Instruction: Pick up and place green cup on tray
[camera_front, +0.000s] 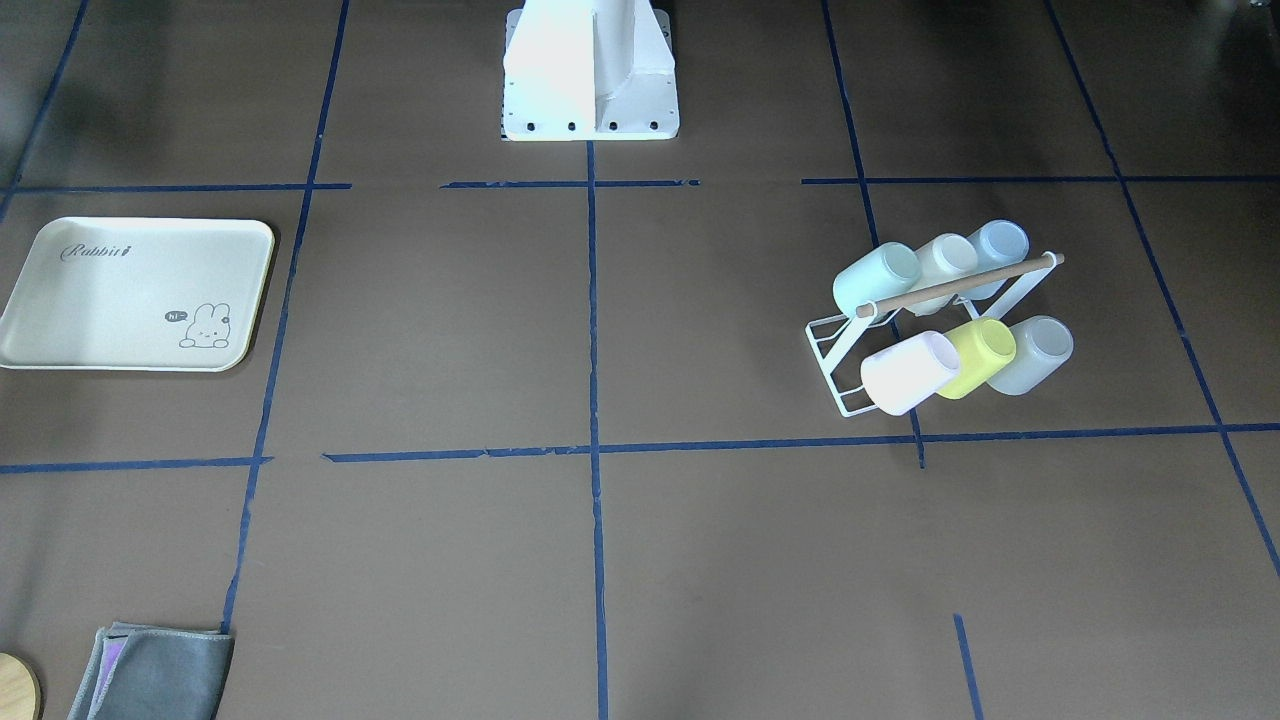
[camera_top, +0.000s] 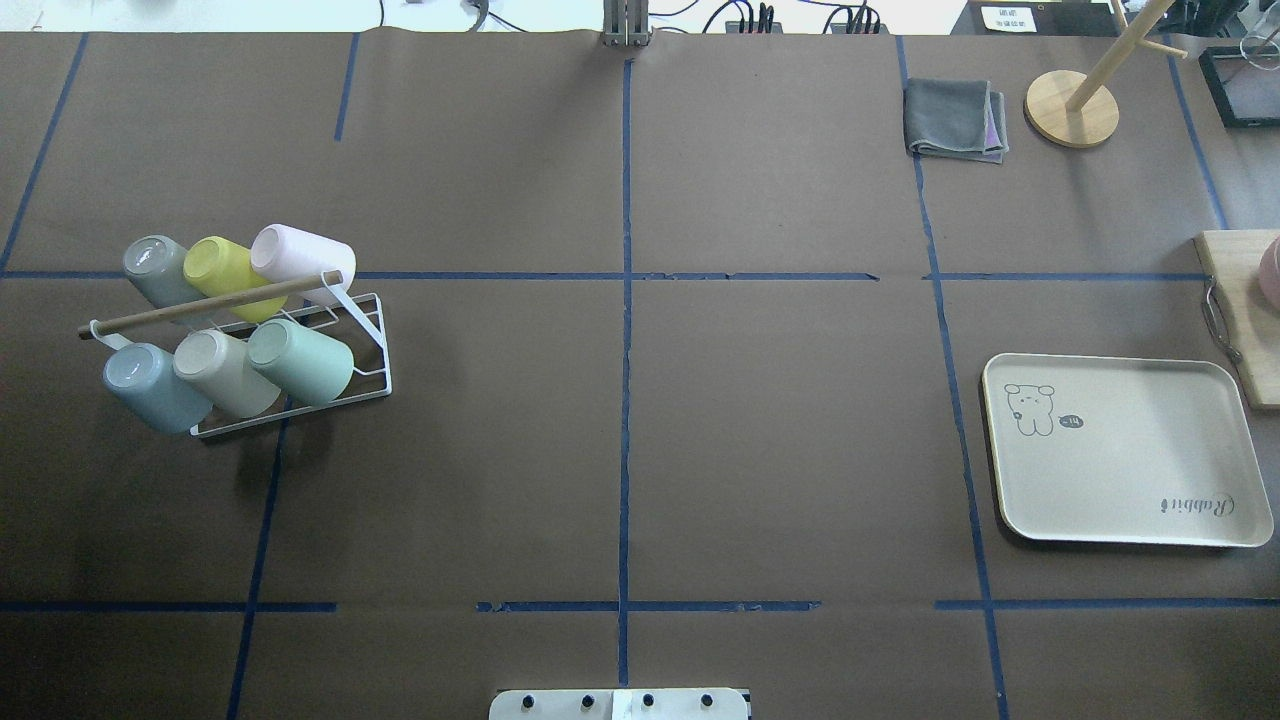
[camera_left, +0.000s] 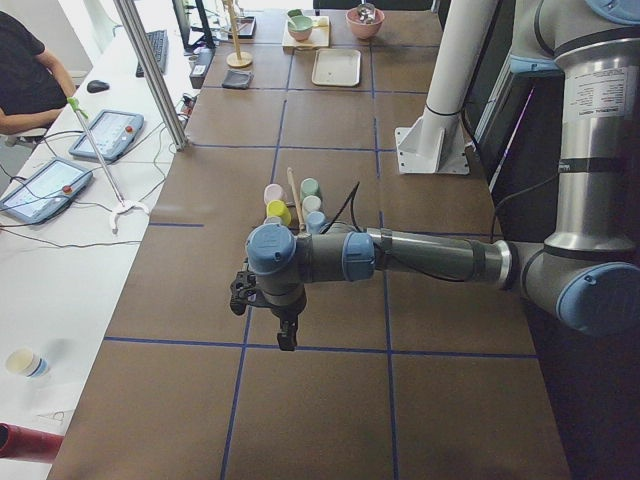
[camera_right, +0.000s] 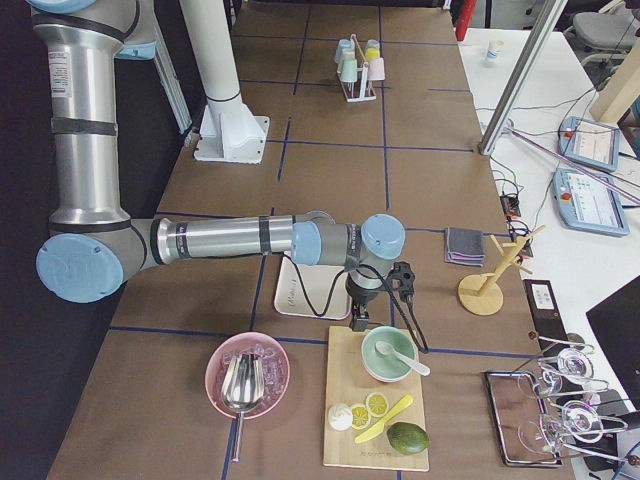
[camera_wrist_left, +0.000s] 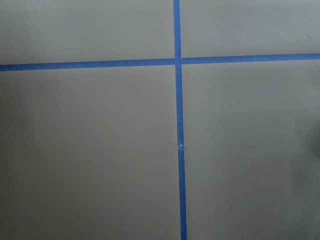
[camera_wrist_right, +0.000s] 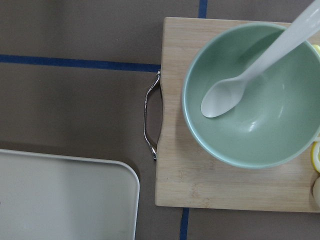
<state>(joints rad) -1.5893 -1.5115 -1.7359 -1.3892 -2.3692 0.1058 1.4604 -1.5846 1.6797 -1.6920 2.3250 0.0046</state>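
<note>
Approach step, nothing picked up yet. Green cup (camera_top: 300, 360) lies tilted on the wire rack (camera_top: 386, 352), well apart from the tray (camera_top: 1130, 470). Left gripper (camera_left: 285, 322) hangs over bare table and right gripper (camera_right: 357, 318) is near the tray (cannot tell how either's jaws stand). Next, probably: left arm reaches to the rack.

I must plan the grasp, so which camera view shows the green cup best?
The overhead exterior view: the green cup lies tilted on the wire rack, its side unobstructed. In the front-facing view the rack's wooden rod overlaps it. Both side views show it small and far. The wrist views do not show it.
</note>
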